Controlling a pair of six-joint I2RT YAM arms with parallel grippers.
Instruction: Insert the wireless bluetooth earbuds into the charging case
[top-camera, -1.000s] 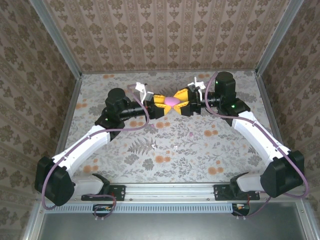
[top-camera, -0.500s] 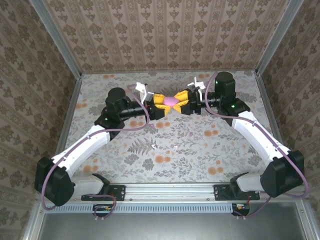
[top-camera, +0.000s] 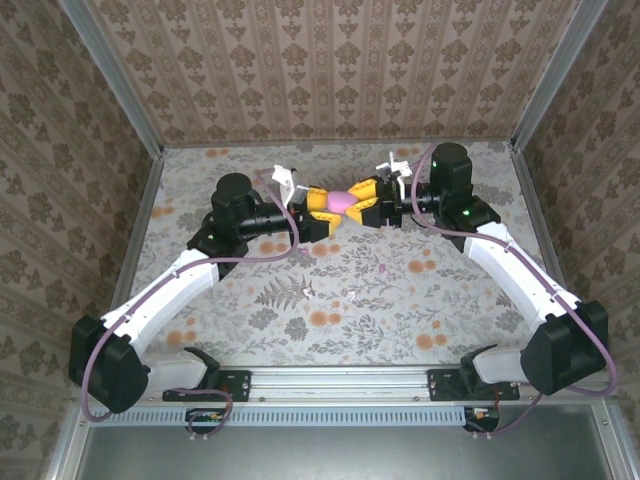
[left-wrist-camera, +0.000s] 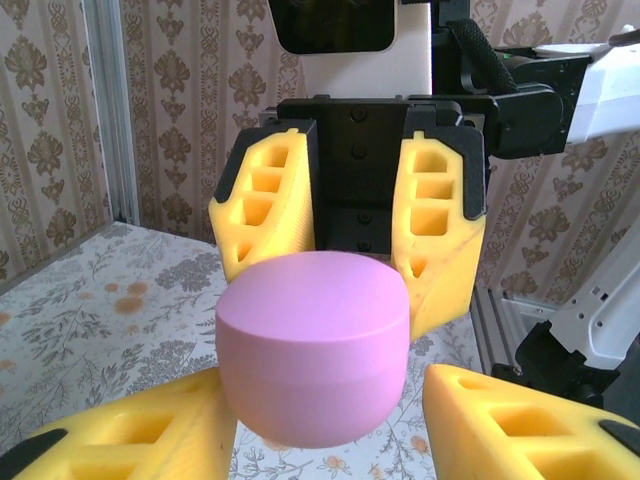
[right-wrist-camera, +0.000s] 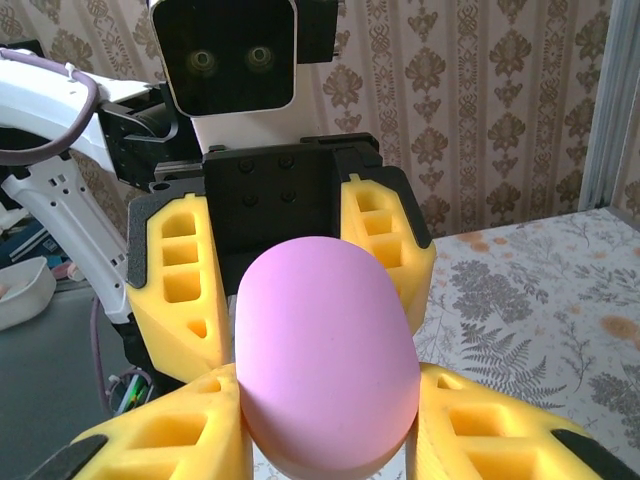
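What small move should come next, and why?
Probably the left gripper should back straight away from the case. One of its fingers stands clear of it, while the right gripper looks closed on both sides.

Both arms stretched forward and inward, elbows low, wrists level, grippers meeting tip to tip. Right gripper (top-camera: 364, 206) clamped on pink case (top-camera: 341, 200). Left gripper (top-camera: 318, 213) jaws parted, one finger (left-wrist-camera: 520, 420) clear of case.

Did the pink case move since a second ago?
Yes, just a little. Seen from above, the pink case has crept left and nearer the table's far edge.
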